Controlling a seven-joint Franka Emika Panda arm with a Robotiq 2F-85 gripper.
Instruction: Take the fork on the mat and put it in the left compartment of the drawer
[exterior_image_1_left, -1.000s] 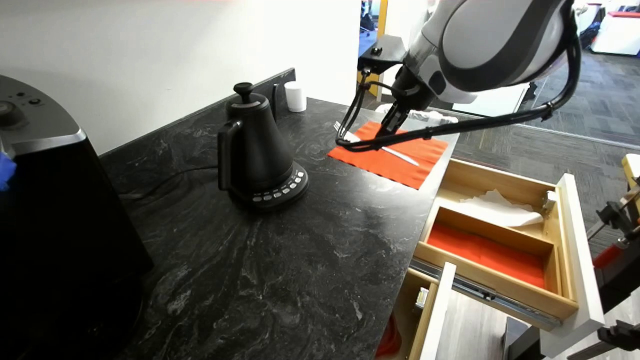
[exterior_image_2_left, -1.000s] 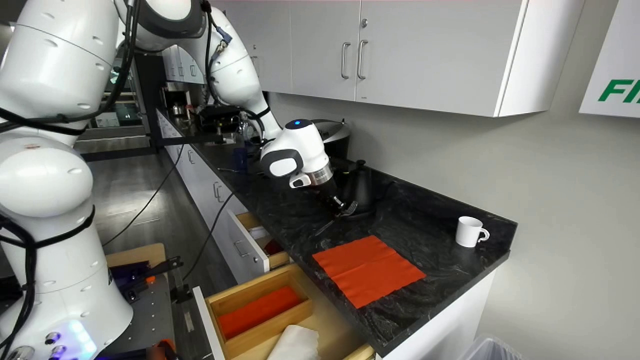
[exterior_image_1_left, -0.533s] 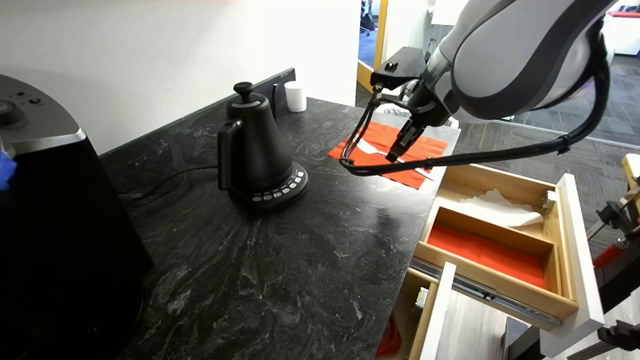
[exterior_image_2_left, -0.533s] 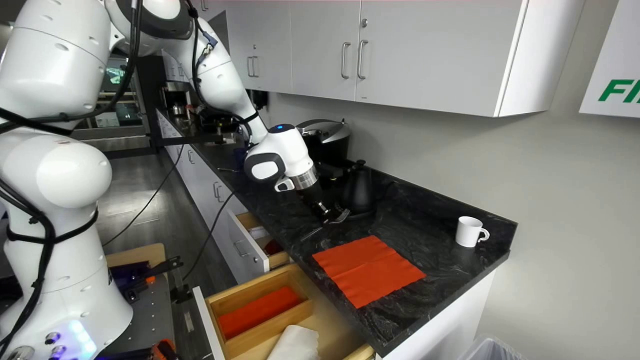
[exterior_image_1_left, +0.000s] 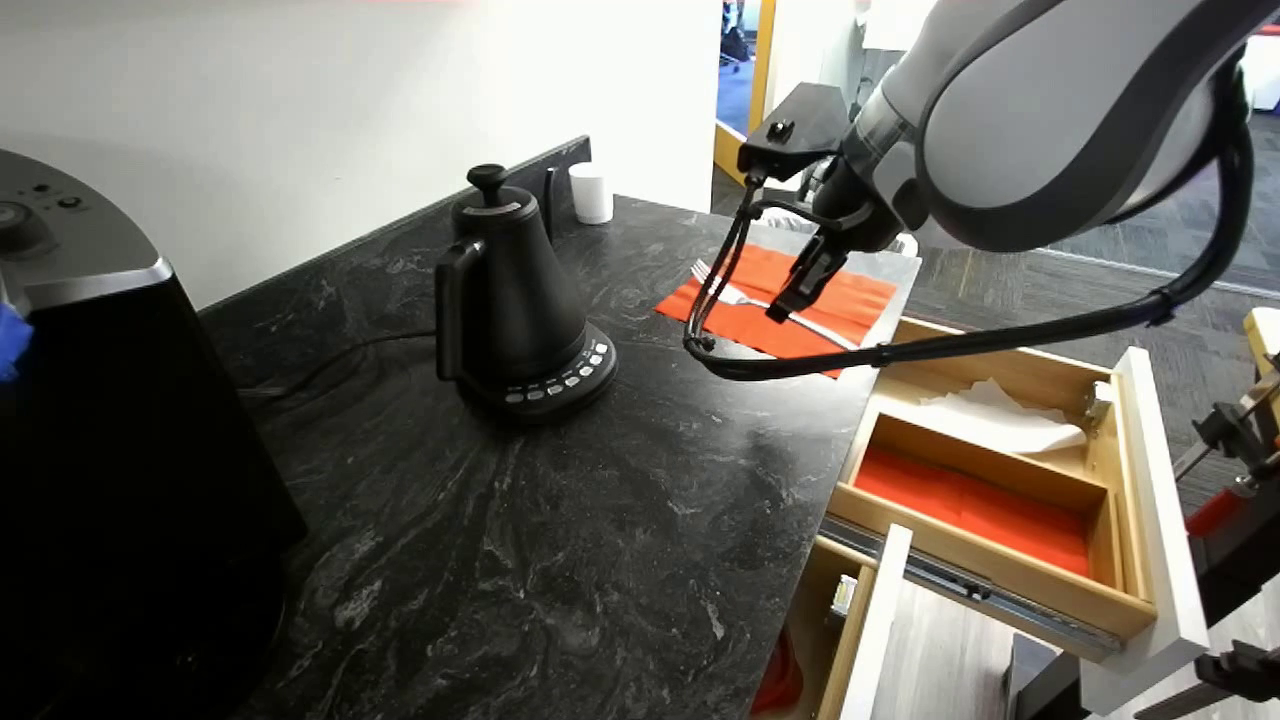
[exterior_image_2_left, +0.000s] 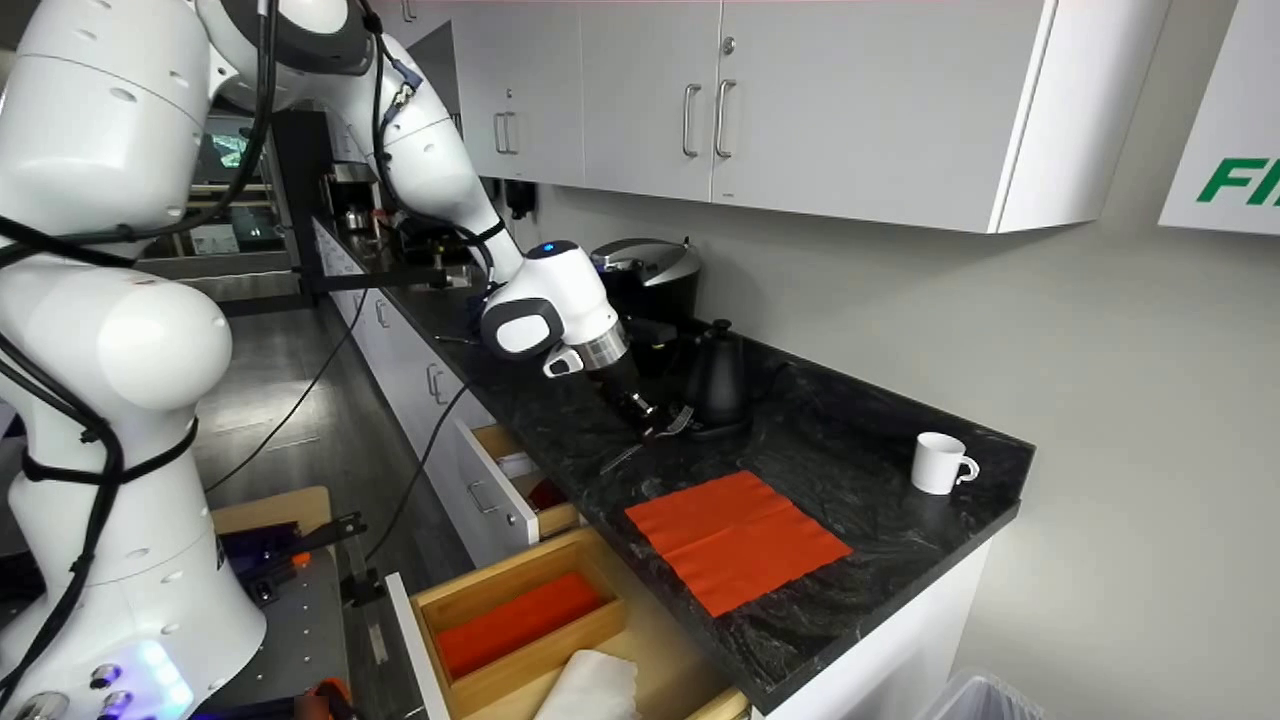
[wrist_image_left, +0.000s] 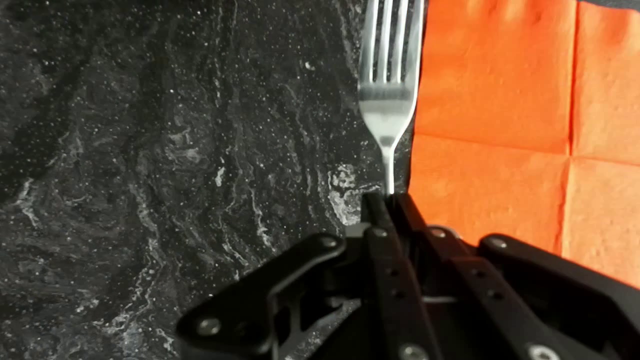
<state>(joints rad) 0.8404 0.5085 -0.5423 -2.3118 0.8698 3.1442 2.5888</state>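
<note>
Hanging over the black, white-veined surface (exterior_image_2_left: 850, 480), the slim silvery metal fork (wrist_image_left: 388, 105) is pinched by its handle between the black fingers (wrist_image_left: 374, 212), apart from the flat rectangular orange-red mat (exterior_image_2_left: 738, 542). The light wooden drawer (exterior_image_2_left: 675, 660) and its narrow orange-red-floored compartment (exterior_image_2_left: 520, 622) are seen below.

Mat (exterior_image_2_left: 738, 542) common to all views

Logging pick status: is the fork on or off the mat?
Off: the tool grips the fork, which shows clear of the mat in an exterior view.
</note>
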